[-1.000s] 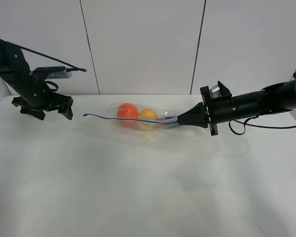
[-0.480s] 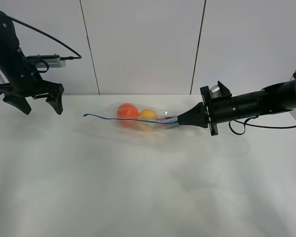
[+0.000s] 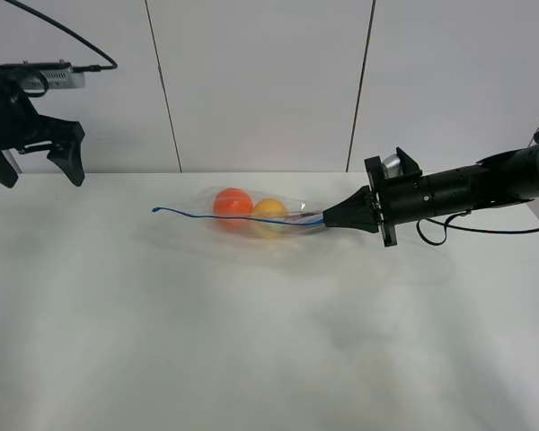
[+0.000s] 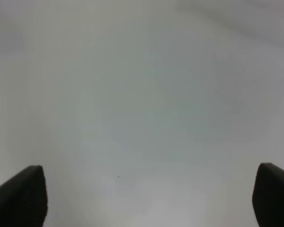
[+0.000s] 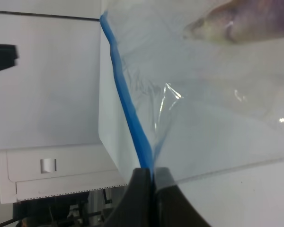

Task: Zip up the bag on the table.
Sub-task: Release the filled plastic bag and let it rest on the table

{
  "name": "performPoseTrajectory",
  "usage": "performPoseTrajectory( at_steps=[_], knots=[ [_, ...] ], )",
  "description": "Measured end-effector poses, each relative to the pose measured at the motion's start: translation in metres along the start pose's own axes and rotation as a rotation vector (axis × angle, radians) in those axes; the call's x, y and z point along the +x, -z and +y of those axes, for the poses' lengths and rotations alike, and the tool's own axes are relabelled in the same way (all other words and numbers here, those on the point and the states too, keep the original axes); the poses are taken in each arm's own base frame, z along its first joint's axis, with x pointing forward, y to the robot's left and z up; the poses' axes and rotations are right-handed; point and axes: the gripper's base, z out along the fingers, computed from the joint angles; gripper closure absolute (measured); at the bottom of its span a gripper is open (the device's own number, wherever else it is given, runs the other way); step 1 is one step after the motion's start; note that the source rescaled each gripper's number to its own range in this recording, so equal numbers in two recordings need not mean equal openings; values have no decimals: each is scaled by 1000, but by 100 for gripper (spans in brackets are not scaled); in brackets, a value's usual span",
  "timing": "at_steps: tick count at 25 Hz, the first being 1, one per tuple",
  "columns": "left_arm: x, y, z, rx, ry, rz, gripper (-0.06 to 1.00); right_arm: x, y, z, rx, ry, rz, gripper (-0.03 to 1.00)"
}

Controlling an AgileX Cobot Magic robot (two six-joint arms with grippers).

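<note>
The clear crinkly bag (image 3: 256, 222) lies on the white table (image 3: 251, 341) at the back middle. An orange ball (image 3: 233, 202) and a yellow one (image 3: 269, 209) show through it. Its blue zipper strip (image 3: 217, 217) runs from a free left end to my right gripper (image 3: 327, 218), which is shut on the strip's right end. The right wrist view shows the pinched strip (image 5: 128, 106) and purple produce (image 5: 246, 21). My left gripper (image 3: 34, 164) is open and empty, raised at the far left, well away from the bag. Its fingertips (image 4: 23, 196) show over bare table.
White wall panels stand behind the table. A black cable (image 3: 485, 230) trails from the right arm over the table's back right. A cable (image 3: 58, 31) loops above the left arm.
My left arm has lifted up and moved left, away from the bag's left end. The right gripper and the bag have not moved.
</note>
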Motion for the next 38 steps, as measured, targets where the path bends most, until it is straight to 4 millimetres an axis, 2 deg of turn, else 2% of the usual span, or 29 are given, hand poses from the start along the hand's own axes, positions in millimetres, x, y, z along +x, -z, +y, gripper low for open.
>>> performPoseTrajectory(
  at_steps=[3, 5, 8, 11, 14, 17, 22, 24, 29, 38],
  knots=[
    [13, 28, -3, 21, 7, -59, -6, 0, 0, 0, 0, 0, 0, 97],
    [29, 43, -5, 33, 10, -80, -6, 0, 0, 0, 0, 0, 0, 97],
    [66, 66, -6, 36, 7, -110, -6, 0, 0, 0, 0, 0, 0, 97],
    [113, 86, -6, 36, 2, -144, -6, 0, 0, 0, 0, 0, 0, 97],
    [161, 90, -6, 36, 1, -156, -6, 0, 0, 0, 0, 0, 0, 97],
    [212, 86, -6, 36, 0, -173, -6, 0, 0, 0, -1, 0, 1, 97],
    [281, 66, -4, 36, -4, -216, -6, 0, 0, 0, -1, 0, 1, 97],
    [300, 60, -4, 36, -7, -259, -6, 0, 0, 0, -1, 0, 1, 97],
    [323, 69, -4, 38, -15, -438, -6, 0, 0, 0, 0, 0, 1, 97],
    [342, 77, -5, 63, -61, -566, -6, 0, 0, 0, 1, 1, 3, 97]
  ],
)
